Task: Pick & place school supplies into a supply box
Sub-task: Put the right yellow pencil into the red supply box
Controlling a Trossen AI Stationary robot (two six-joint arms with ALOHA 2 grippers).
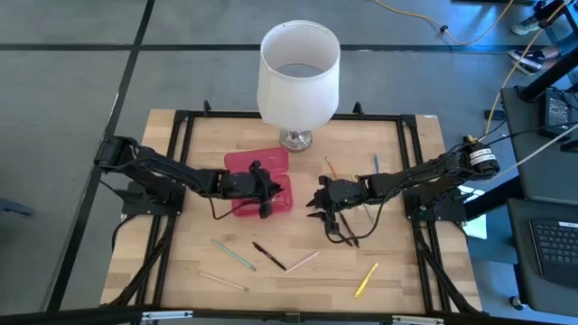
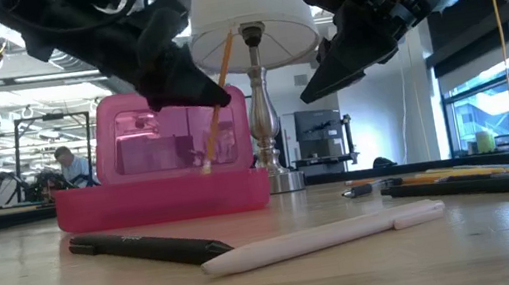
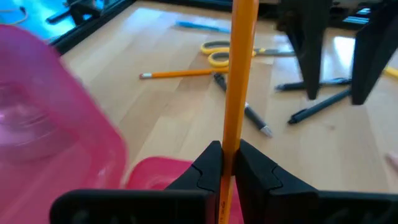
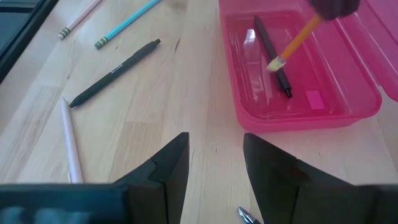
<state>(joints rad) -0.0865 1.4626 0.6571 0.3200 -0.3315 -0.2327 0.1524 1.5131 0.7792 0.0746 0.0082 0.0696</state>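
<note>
The supply box (image 1: pixel 278 200) is a pink translucent case. It lies open at the table's middle, with its lid (image 1: pixel 256 162) folded back toward the far side. A black pen (image 4: pixel 272 51) lies in its tray (image 4: pixel 298 93). My left gripper (image 1: pixel 267 191) hangs over the box, shut on an orange pencil (image 2: pixel 218 92). My right gripper (image 4: pixel 215 163) hovers open just right of the box with nothing between its fingers. Other school supplies lie loose on the wood: a black pen (image 1: pixel 269 256), a pink pen (image 1: pixel 302 262), a teal pencil (image 1: pixel 233 255) and yellow-handled scissors (image 3: pixel 217 53). My left gripper pinches the orange pencil's shaft (image 3: pixel 232 132) between its two fingers, around mid-length. The fingers come from the table's left, slanting down. The pencil stands steeply tilted and lifted, its pale lower end (image 4: pixel 274 63) down inside the open tray; whether that end touches the tray I cannot tell.
A white-shaded lamp (image 1: pixel 299 76) stands at the far middle, right behind the box. A yellow pen (image 1: pixel 366 280) and a pale pencil (image 1: pixel 222 282) lie near the front edge. An orange pencil (image 1: pixel 330 168) and a blue pen (image 1: pixel 377 164) lie at the far right. A black frame (image 1: pixel 181 117) rims the table.
</note>
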